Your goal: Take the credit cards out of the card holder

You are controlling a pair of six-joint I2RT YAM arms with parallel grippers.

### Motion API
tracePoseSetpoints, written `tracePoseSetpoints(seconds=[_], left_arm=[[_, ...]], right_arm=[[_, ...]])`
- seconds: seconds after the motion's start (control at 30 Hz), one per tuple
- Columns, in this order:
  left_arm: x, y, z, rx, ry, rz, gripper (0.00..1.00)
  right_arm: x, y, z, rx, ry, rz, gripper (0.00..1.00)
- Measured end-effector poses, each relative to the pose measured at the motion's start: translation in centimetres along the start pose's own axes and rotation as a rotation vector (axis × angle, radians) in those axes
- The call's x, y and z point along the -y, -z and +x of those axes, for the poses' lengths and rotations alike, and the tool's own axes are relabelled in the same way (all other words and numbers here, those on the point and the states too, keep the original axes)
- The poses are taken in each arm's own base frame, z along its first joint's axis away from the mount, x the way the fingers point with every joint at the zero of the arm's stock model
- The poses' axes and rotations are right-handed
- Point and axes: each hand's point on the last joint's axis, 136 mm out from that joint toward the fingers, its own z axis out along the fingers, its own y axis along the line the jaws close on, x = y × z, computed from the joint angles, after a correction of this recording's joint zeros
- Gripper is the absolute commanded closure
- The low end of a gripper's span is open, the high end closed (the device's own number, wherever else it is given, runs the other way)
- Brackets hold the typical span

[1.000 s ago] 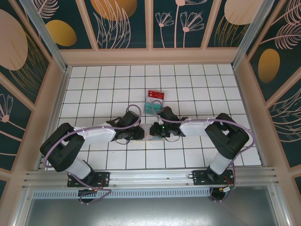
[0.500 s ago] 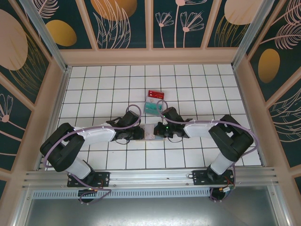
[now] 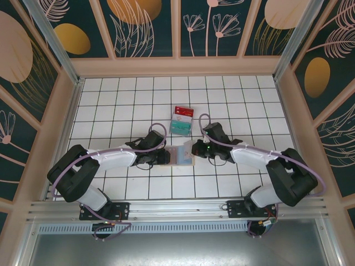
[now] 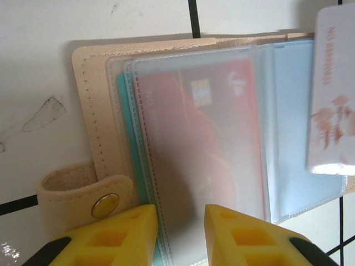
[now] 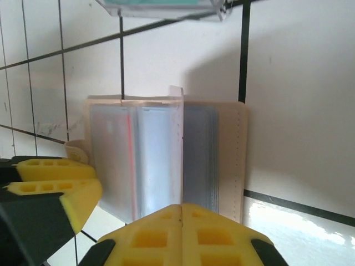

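Observation:
The tan card holder (image 3: 181, 158) lies open on the tiles, its clear sleeves up (image 4: 89, 111) (image 5: 230, 160). A red credit card (image 4: 216, 144) sits inside the top sleeve, with a teal edge under it. My left gripper (image 3: 165, 157) (image 4: 180, 233) is partly open, its yellow fingertips resting on the holder's near edge, one at the sleeve's left edge and one over the sleeve. My right gripper (image 3: 192, 149) (image 5: 181, 213) is shut on a whitish credit card (image 4: 333, 100) (image 5: 181, 127), held on edge just above the holder's right half.
A red card (image 3: 183, 111) and a teal card (image 3: 180, 127) (image 5: 161, 5) sit in a clear box just beyond the holder. White tiled floor stretches on all sides, bounded by the tan enclosure walls (image 3: 61, 127).
The right gripper has closed on the whitish card and drawn back to the right with it, out of the holder. The left gripper has stayed in place on the holder.

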Motion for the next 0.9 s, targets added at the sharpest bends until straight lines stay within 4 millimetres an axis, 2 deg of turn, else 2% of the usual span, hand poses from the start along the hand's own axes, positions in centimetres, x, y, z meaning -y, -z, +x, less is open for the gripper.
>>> tracePoseSetpoints(seconds=[0.13, 0.33, 0.43, 0.53, 0.63, 0.9], left_arm=[[0.1, 0.2, -0.2, 0.004, 0.000, -0.003, 0.62], [0.5, 1.3, -1.3, 0.050, 0.010, -0.008, 0.42], [1.2, 2.5, -2.4, 0.100, 0.015, 0.010, 0.30], [1.8, 3.8, -3.5, 0.156, 0.022, 0.025, 0.24], [2.1, 5.2, -4.5, 0.217, 0.034, 0.031, 0.02], [1.5, 8.2, -6.1, 0.343, 0.079, 0.015, 0.02]], right_arm=[[-1.2, 1.6, -2.5, 0.034, 0.108, 0.038, 1.00], [-4.6, 4.5, -7.6, 0.131, 0.362, 0.107, 1.00], [-5.7, 5.1, -9.6, 0.160, 0.489, 0.144, 1.00], [-5.9, 5.0, -10.7, 0.167, 0.615, 0.182, 1.00], [-5.4, 4.6, -11.2, 0.156, 0.744, 0.227, 1.00], [-6.3, 3.4, -14.8, 0.158, 1.046, 0.356, 1.00]])
